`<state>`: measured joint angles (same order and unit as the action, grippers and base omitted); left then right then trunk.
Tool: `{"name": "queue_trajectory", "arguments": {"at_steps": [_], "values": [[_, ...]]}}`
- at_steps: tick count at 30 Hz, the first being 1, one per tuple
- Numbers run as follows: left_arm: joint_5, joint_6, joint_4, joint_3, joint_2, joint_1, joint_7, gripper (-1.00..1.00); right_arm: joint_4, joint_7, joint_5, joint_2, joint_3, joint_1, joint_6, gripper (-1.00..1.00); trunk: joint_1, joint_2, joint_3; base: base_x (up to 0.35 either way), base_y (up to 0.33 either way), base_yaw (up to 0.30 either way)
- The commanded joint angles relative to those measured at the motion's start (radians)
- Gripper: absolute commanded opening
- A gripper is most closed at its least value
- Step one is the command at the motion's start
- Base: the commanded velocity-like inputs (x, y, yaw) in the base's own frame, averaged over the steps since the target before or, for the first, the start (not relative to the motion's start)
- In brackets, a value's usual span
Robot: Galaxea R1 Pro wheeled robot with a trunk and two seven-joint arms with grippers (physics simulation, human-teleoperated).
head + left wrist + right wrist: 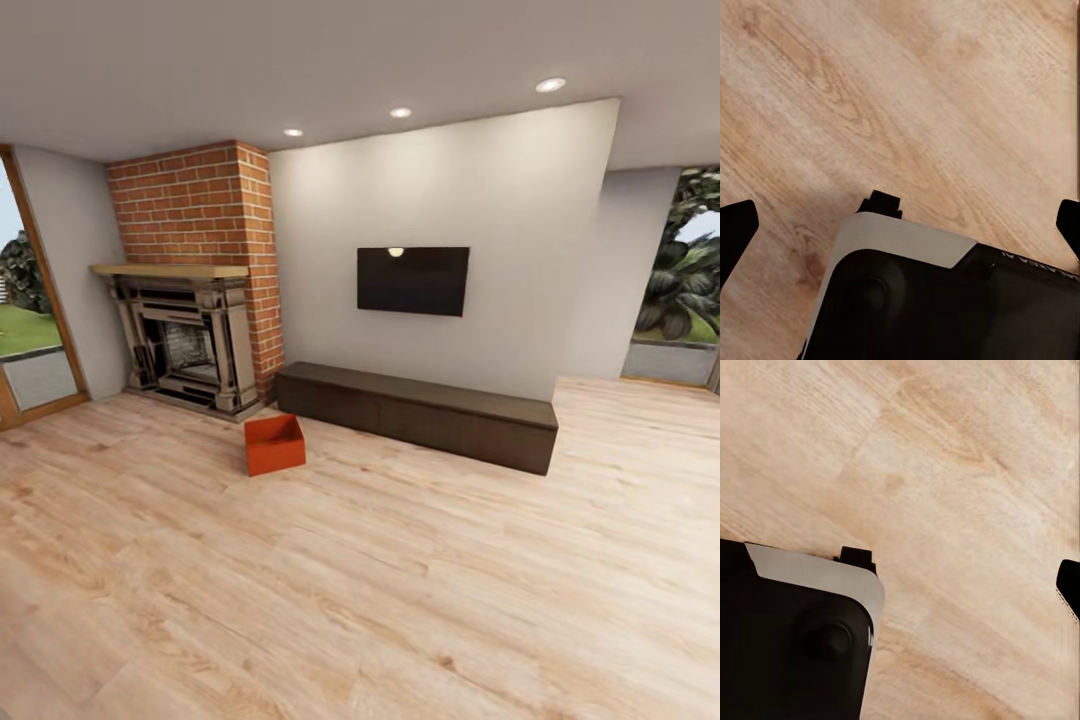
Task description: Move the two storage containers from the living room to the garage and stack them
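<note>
Head view looks across the living room: one orange-red storage container (273,444) sits on the light wood-plank flooring (400,580), well ahead of the robot, just in front of the red-brick fireplace (195,300) and near the left end of a long dark low cabinet (420,412) that runs along the pale wall. Its open top faces up, showing it lidless and empty. A black television (413,281) hangs on the wall above the cabinet, and three recessed lights (400,112) glow in the ceiling. A wood-framed glass door (30,300) stands at the far left with grass beyond it, and an opening at the far right shows plants (690,270) outside. Left wrist view looks down on the wood planks and on the robot's dark base with its pale trim (915,247); the left gripper (904,225) shows its two dark fingertips (736,225) at opposite edges of the picture, spread wide apart with nothing between them. Right wrist view shows the same flooring and another corner of the base (810,585); of the right gripper only one dark fingertip (1069,585) appears, at the edge, so I cannot tell whether its jaws stand apart or together.
</note>
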<state>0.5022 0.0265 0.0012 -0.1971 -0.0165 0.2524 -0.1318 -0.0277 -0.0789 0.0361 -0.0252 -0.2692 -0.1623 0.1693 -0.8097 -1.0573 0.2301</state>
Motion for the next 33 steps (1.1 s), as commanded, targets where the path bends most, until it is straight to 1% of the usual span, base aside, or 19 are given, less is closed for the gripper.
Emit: {"name": "queue_trajectory", "arguments": {"at_steps": [1, 25, 33], "values": [[0.009, 0.003, 0.000, -0.008, 0.000, 0.001, -0.003, 1.00, -0.003, -0.002, 0.004, 0.000, -0.008, -0.001, 0.005, 1.00, -0.001, -0.001, 0.001, 0.324, 0.000, 0.000], [0.008, 0.002, 0.000, -0.008, 0.000, 0.001, -0.002, 1.00, -0.003, -0.002, 0.001, 0.004, -0.005, -0.002, 0.002, 1.00, -0.001, -0.001, 0.001, 0.324, 0.000, 0.001], [0.007, 0.001, -0.001, -0.008, 0.000, 0.001, -0.002, 1.00, -0.003, -0.001, 0.004, 0.001, -0.007, -0.002, 0.002, 1.00, -0.001, -0.001, 0.006, 0.324, 0.000, 0.175]]}}
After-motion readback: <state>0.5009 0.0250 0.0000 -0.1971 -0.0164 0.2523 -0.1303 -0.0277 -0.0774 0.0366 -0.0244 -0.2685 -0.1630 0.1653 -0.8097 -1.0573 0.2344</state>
